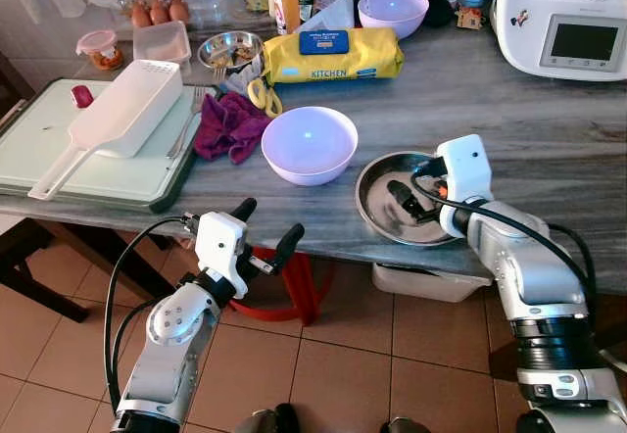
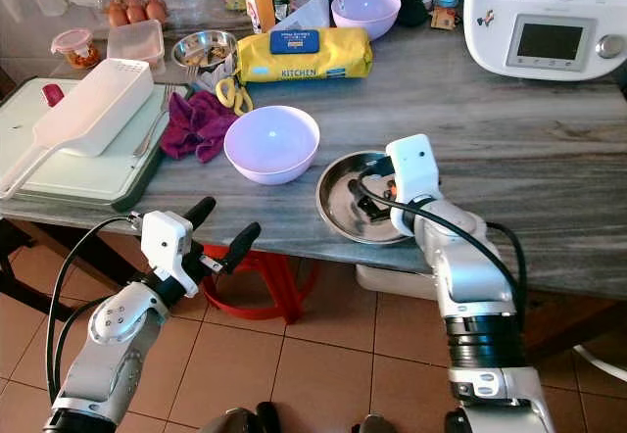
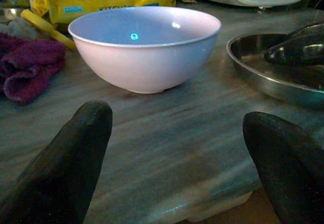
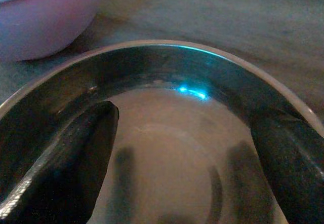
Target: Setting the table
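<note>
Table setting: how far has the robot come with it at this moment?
Early. Done: nothing looks laid as a place. In hand: the right gripper is open inside the round steel plate near the counter edge; the open left gripper hovers near the edge, facing the lilac plastic bowl. Left: a fork lies on the pale green tray.

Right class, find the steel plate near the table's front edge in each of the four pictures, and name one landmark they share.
Left eye view: steel plate at centre right, under the right pincer.
Right eye view: steel plate just right of centre.
Left wrist view: its rim at the right edge.
Right wrist view: its rim arcs across the middle of the picture.
Shared landmark: the lilac bowl beside it.
</note>
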Controlling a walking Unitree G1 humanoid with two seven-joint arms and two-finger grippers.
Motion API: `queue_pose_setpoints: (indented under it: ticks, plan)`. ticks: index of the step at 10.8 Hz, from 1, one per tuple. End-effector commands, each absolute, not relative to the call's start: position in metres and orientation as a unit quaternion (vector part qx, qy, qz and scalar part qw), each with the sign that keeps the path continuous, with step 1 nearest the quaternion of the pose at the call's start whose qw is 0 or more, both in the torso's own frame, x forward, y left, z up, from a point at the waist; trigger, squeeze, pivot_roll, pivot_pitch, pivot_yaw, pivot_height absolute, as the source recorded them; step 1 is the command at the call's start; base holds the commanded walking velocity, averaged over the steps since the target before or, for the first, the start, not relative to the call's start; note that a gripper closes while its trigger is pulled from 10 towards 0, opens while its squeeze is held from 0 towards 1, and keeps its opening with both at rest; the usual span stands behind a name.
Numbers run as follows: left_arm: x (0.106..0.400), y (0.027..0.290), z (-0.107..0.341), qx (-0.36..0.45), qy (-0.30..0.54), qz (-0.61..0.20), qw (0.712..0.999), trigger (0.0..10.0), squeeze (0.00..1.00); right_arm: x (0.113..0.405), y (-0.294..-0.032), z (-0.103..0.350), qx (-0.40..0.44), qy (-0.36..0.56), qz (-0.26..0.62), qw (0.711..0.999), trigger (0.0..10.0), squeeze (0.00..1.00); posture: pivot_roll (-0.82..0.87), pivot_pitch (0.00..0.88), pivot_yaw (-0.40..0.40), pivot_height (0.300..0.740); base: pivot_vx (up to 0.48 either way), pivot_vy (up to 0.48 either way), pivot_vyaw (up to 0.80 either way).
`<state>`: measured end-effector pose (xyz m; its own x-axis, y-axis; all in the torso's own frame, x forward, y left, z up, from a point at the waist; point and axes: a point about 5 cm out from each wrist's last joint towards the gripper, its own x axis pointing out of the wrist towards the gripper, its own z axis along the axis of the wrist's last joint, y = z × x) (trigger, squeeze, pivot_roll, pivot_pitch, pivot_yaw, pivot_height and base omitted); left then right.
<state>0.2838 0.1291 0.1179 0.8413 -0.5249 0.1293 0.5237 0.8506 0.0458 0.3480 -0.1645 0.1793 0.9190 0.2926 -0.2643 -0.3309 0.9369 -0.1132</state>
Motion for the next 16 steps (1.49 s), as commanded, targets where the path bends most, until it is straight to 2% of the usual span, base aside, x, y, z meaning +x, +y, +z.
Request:
queue_pose_setpoints:
  ticks: [1, 2, 6, 16]
  plan:
    - [0.282, 0.132, 0.119, 0.007, -0.068, -0.271, 0.96, 10.0, 0.0, 0.351, -0.156, 0.18, -0.07, 0.127, 0.176, 0.974, 10.0, 0.03, -0.16, 0.19, 0.098, 0.74, 0.0, 0.0, 0.0]
    - [0.282, 0.132, 0.119, 0.006, -0.068, -0.27, 0.961, 10.0, 0.0, 0.355, -0.151, 0.179, -0.054, 0.135, 0.181, 0.973, 10.0, 0.0, -0.16, 0.19, 0.098, 0.74, 0.0, 0.0, 0.0]
    - [0.281, 0.131, 0.119, 0.005, -0.068, -0.266, 0.962, 10.0, 0.0, 0.363, -0.137, 0.176, -0.035, 0.144, 0.195, 0.97, 10.0, 0.0, -0.14, 0.196, 0.092, 0.74, 0.0, 0.0, 0.0]
    - [0.28, 0.131, 0.119, 0.004, -0.068, -0.262, 0.963, 10.0, 0.0, 0.382, -0.12, 0.179, -0.017, 0.126, 0.198, 0.972, 10.0, 0.0, -0.13, 0.201, 0.093, 0.74, 0.0, 0.0, 0.0]
